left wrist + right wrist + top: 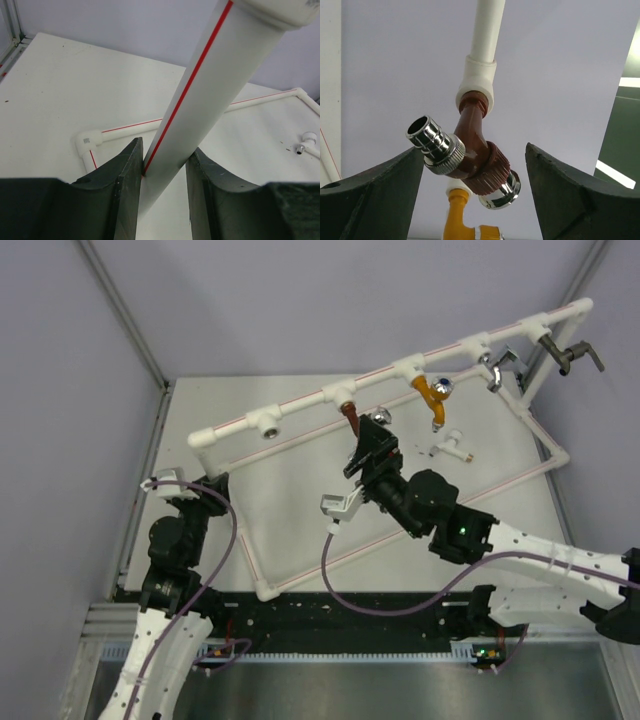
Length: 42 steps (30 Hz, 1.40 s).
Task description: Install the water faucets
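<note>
The reddish-brown faucet with a silver tip hangs screwed into a tee socket of the white pipe frame. My right gripper is open just below it. In the right wrist view the faucet sits between the fingers with gaps on both sides. A small white faucet lies on the table inside the frame and also shows in the left wrist view. My left gripper is shut on the frame's left upright pipe.
A yellow faucet, a silver one and a dark one hang from sockets further right on the top rail. One tee socket at the left is open. The frame's base pipes lie on the white table.
</note>
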Motion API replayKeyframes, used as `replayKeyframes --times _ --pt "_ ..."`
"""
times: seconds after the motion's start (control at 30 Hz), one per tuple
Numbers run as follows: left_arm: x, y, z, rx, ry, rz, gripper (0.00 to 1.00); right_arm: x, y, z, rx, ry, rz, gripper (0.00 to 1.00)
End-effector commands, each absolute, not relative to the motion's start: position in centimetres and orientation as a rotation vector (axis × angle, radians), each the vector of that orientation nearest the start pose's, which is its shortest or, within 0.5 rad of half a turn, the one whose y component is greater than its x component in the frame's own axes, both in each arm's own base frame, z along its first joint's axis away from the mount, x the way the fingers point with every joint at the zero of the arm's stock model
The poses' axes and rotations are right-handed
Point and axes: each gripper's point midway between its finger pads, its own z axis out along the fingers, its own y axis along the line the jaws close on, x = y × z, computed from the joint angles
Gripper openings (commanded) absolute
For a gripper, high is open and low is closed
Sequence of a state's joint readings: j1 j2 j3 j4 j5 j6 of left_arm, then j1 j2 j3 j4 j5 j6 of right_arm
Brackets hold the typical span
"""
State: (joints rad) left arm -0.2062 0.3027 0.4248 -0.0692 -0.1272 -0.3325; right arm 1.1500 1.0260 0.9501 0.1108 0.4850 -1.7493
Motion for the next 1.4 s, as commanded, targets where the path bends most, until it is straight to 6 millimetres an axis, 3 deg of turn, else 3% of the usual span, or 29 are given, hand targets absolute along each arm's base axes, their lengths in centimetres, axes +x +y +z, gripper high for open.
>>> replayKeyframes --times 0.0,0.13,0.27,0.4,0.57,0.63,0.7,0.87,0.9,1.0,1.07,1.13,1.17,1.2,1.37 --pt "24.9 -4.8 24.7 -0.282 1.557 -0.408 0.00 25.6 26.1 42.8 -1.362 0.610 -0.915 0.75" --pt "24.8 -4.7 24.7 -0.285 1.553 -0.408 0.00 26.9 26.0 42.1 -1.279 0.710 -0.896 0.51" --pt "24.8 -4.7 24.8 -0.283 1.551 -0.410 0.00 27.4 26.6 41.8 -1.089 0.892 -0.630 0.43" --pt "24.7 -4.7 24.9 -0.283 1.548 -0.411 0.00 27.5 27.2 42.6 -0.737 1.133 -0.126 0.27" --pt "24.8 -4.8 24.8 -0.283 1.548 -0.413 0.00 26.9 26.9 45.0 -0.162 1.183 0.640 0.02" --pt "24.8 -4.8 24.8 -0.283 1.549 -0.413 0.00 26.4 25.7 46.4 0.104 1.109 0.928 0.00" --pt "24.8 -4.7 24.8 -0.286 1.549 -0.413 0.00 26.4 24.5 46.5 0.354 1.040 1.160 0.00" --pt "24.8 -4.7 24.7 -0.287 1.550 -0.411 0.00 27.7 22.4 44.6 0.918 0.892 1.600 0.00" --pt "24.8 -4.7 24.6 -0.286 1.552 -0.412 0.00 27.9 21.9 44.4 -1.971 -1.662 -3.289 0.00" --pt "24.8 -4.7 24.6 -0.285 1.555 -0.410 0.00 27.8 21.6 45.7 -1.973 -1.407 -3.353 0.09" --pt "24.8 -4.7 24.6 -0.286 1.555 -0.409 0.00 27.5 22.0 46.8 -1.891 -1.451 -3.453 0.27" --pt "24.7 -4.6 24.7 -0.289 1.554 -0.406 0.00 27.1 22.3 47.0 -1.814 -1.512 -3.510 0.51" --pt "24.7 -4.6 24.7 -0.290 1.551 -0.406 0.00 26.8 22.2 47.0 0.846 0.737 1.682 0.78" --pt "24.7 -4.6 24.8 -0.289 1.549 -0.406 0.00 26.6 22.1 46.8 0.827 0.744 1.669 0.99" --pt "24.7 -4.7 24.8 -0.288 1.550 -0.410 0.00 24.9 20.6 45.1 0.664 0.861 1.472 0.99"
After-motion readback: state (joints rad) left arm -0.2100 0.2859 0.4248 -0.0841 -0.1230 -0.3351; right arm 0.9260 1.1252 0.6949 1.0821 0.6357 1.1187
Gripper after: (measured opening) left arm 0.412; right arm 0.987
